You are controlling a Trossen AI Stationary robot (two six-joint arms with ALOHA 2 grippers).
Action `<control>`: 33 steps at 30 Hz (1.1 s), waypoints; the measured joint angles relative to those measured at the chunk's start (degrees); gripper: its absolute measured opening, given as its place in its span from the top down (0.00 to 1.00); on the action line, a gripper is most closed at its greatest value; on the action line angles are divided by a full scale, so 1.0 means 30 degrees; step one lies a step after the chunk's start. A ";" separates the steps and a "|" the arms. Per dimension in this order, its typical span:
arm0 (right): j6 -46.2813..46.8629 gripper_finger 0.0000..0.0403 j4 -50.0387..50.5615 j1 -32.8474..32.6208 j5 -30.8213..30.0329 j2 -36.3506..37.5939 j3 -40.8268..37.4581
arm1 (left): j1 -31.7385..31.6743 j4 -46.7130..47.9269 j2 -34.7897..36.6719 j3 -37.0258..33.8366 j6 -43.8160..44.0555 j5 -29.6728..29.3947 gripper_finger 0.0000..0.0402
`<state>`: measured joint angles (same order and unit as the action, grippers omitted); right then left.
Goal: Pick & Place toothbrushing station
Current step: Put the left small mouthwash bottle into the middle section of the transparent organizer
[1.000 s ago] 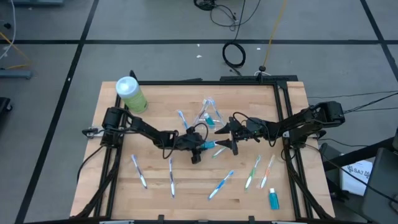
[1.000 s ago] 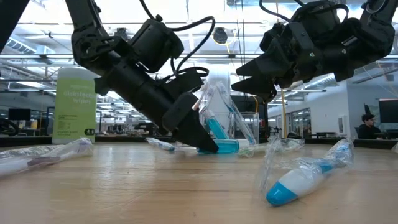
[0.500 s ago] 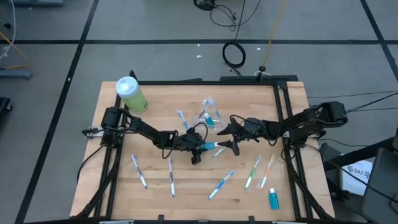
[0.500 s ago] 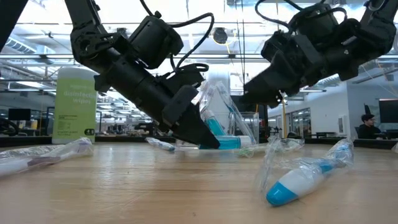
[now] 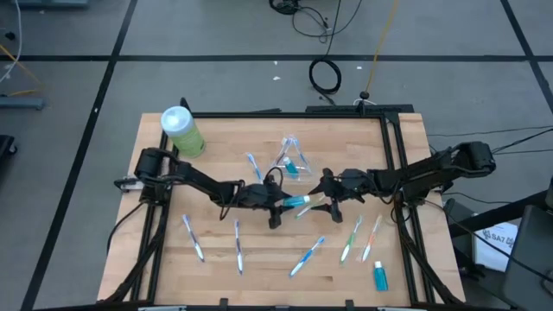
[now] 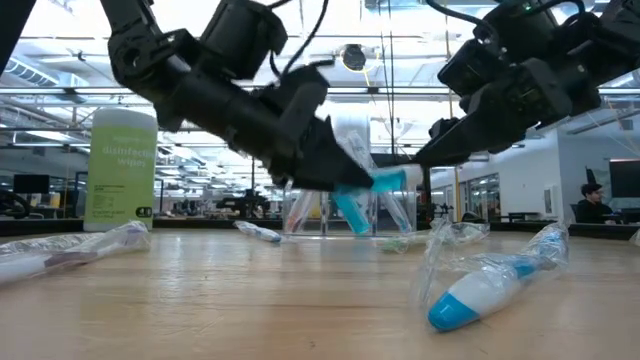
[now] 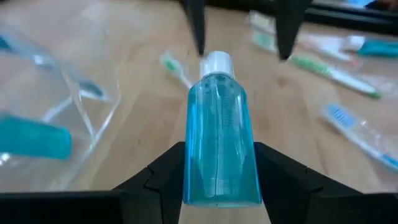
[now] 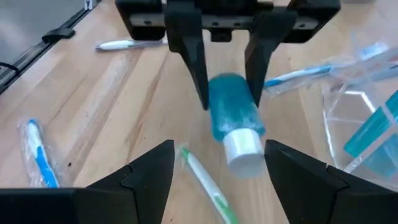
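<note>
A wooden desk (image 5: pixel 216 164) is seen from above, with two dark arms meeting near its middle. A teal, white-capped tube (image 5: pixel 300 200) is clamped between the fingers of the left gripper (image 5: pixel 278 206) and is held clear of the desk, cap pointing toward the right gripper (image 5: pixel 326 192). The right gripper's jaws are spread wide and hold nothing, positioned just beyond the cap, as if a handover is being prepared.

The clear plastic cup (image 5: pixel 292 159) is placed just behind the grippers, toward the far edge, and a teal tube and what seem to be toothbrushes are already held in it.

Much is judged to remain: several wrapped toothbrushes (image 5: pixel 308 255) are scattered along the near edge, and another teal tube (image 5: pixel 379 276) is left at the near right corner. A green canister (image 5: pixel 182 130) is set at the far left corner.
</note>
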<state>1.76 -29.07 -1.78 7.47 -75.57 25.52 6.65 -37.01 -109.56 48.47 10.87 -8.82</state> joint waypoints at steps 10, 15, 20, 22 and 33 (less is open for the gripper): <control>-0.1034 0.40 -0.2209 -0.0311 -0.0003 0.0000 -0.0007 | 0.0454 -0.0278 0.1202 0.0007 -0.0720 -0.0065 0.57; -0.1473 0.40 -0.2379 -0.0597 -0.0017 0.0000 -0.0007 | 0.0461 -0.0300 0.1202 0.0007 -0.0648 -0.0073 0.57; -0.1473 0.43 -0.2387 -0.0568 -0.0061 0.0000 -0.0007 | 0.0461 -0.1032 0.1217 0.0007 -0.0626 -0.0073 0.57; -0.1473 0.46 -0.2387 -0.0568 -0.0072 0.0000 -0.0007 | 0.0461 -0.1045 0.1217 0.0007 -0.0633 -0.0066 0.57; -0.1458 0.65 -0.2922 -0.0561 -0.0108 0.0000 -0.0007 | 0.0476 -0.1075 0.1217 0.0007 -0.0640 -0.0011 0.56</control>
<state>-2.61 -37.83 -3.46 7.15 -75.57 25.50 8.08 -40.24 -105.91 48.49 8.95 -8.85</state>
